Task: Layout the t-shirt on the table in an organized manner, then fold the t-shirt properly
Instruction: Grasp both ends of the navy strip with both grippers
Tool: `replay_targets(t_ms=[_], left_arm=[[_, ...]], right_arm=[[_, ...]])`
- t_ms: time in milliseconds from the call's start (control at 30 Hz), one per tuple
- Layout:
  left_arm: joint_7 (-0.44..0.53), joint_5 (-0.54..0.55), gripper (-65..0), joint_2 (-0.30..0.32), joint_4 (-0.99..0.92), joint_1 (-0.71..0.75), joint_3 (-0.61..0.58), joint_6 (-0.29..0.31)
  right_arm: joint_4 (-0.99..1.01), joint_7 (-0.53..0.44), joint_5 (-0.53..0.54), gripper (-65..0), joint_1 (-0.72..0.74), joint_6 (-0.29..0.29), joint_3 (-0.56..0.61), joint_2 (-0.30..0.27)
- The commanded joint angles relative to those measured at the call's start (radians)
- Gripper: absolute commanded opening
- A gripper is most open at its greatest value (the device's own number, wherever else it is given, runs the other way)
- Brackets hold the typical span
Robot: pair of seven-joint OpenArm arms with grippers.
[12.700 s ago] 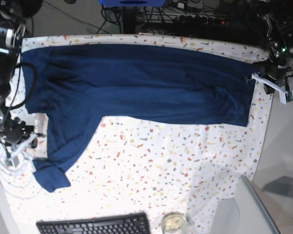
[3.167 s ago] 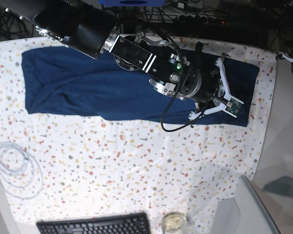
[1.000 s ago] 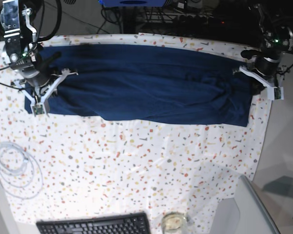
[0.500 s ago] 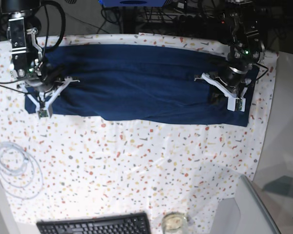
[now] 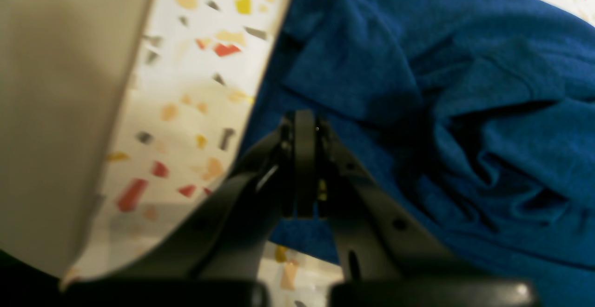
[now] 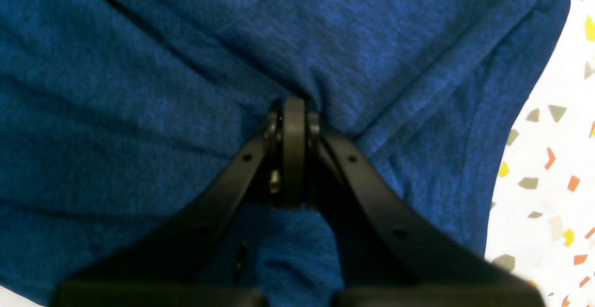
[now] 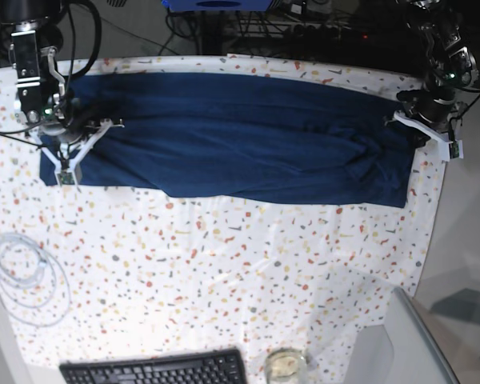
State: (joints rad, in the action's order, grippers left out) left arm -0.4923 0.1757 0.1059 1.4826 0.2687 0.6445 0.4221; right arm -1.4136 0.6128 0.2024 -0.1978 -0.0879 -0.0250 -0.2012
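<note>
Though folded lengthwise into a long band already, large plain dark navy-blue soft fabric t-shirt (image 7: pixel 224 136) not finished: crosswise folds left, by judgement. Lies along far half of wide table with white terrazzo-speckled cloth (image 7: pixel 240 272), spanning nearly edge to edge; near edge fairly straight, bunched wrinkles toward both ends.

Left wrist view: left gripper (image 5: pixel 302 125) fully closed, jaws together at shirt's end edge (image 5: pixel 441 111), right beside bare speckled cloth (image 5: pixel 186 88). Looks empty, hovering above fabric, tips themselves blurred. Cloth heaped in thick folds just past tips.

Right wrist view: right gripper (image 6: pixel 293 111) fully closed, fabric (image 6: pixel 162 88) puckering in radiating creases into tips, so clamped on shirt. Shirt corner rounded off toward speckled cloth (image 6: pixel 548 135) at side.

Base view: right gripper (image 7: pixel 68 156) at shirt's end on view's left, left gripper (image 7: pixel 424 128) at opposite end. Only right gripper's end gripped, middle flat on table. Likely next: bring one end over toward other.
</note>
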Motion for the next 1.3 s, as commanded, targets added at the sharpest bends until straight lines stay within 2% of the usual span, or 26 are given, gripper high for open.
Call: replay_targets(t_ms=[0,167,333,367,433,467,500,533,733,1133,1200,1267], left_arm=[[0.020,0.015,-65.0,0.008,0.054,0.024,-0.004,0.008],[0.027,0.006,-65.0,-0.031,0.206,0.094,-0.124,0.008],[0.024,0.005,-65.0,-0.024,0.217,0.085,-0.182,0.007],[0.020,0.005,-59.9,-0.022,0.218,0.079,-0.182,0.007],[0.020,0.005,-39.2,-0.018,0.220,0.074,-0.180,0.007],[0.020,0.005,-31.3,-0.013,0.218,0.071,-0.180,0.007],[0.019,0.005,-25.0,-0.010,0.217,0.060,-0.180,0.007],[0.019,0.000,-23.2,-0.010,0.215,0.051,-0.180,0.007],[0.017,-0.164,-32.1,-0.025,0.160,-0.033,-0.183,0.007],[-0.047,-0.176,-34.2,-0.031,0.026,-0.121,-0.182,0.010],[-0.047,-0.176,-39.0,-0.031,0.017,-0.134,-0.182,0.010],[-0.049,-0.176,-47.9,-0.031,-0.009,-0.142,-0.182,0.010]], right_arm=[[-0.008,0.008,-0.007,-64.8,0.001,0.001,-0.003,-0.011],[-0.010,0.008,-0.007,-64.8,0.001,0.001,0.003,-0.007],[-0.010,0.008,-0.007,-64.8,0.001,0.001,-0.002,-0.008],[-0.010,0.008,-0.007,-64.8,0.001,0.001,-0.002,-0.008],[-0.010,0.008,-0.007,-64.8,0.001,0.001,-0.002,-0.008],[-0.010,0.008,-0.007,-64.8,0.001,0.001,-0.002,-0.008],[-0.010,0.008,-0.007,-64.8,0.001,0.001,-0.002,-0.008],[-0.010,0.008,-0.007,-64.8,0.001,0.001,-0.002,-0.008],[-0.010,0.009,-0.007,-64.8,0.001,0.001,0.001,-0.007],[-0.010,0.009,-0.007,-64.8,0.004,0.001,-0.002,-0.005],[-0.010,0.009,-0.007,-64.8,0.004,0.001,-0.002,-0.005],[-0.010,0.009,-0.007,-64.8,0.004,0.001,-0.002,-0.005]])
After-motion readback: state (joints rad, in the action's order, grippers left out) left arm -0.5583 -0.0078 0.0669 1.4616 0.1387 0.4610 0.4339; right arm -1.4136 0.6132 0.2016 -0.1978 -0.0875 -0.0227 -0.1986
